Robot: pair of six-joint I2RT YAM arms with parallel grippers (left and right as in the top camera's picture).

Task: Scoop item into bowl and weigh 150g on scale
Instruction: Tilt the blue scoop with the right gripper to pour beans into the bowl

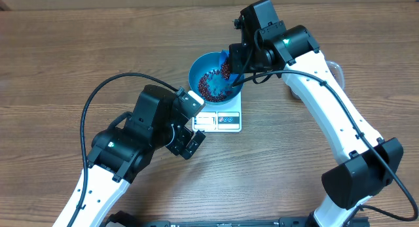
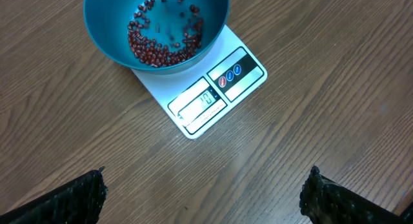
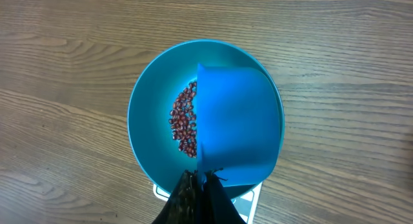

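The teal-blue bowl stands on the white scale, with a loose layer of red-brown beans in it. My right gripper is shut on the handle of a bright-blue scoop, which is tipped over the bowl's far right rim. In the right wrist view the scoop covers the right half of the bowl and the beans show to its left, above the right gripper. My left gripper stands open over bare table in front of the scale. The bowl and its beans lie beyond it.
The wooden table runs wide to the left and front. The left arm's black cable loops over it at the left. A clear plastic edge shows behind the right arm. The scale's display is lit.
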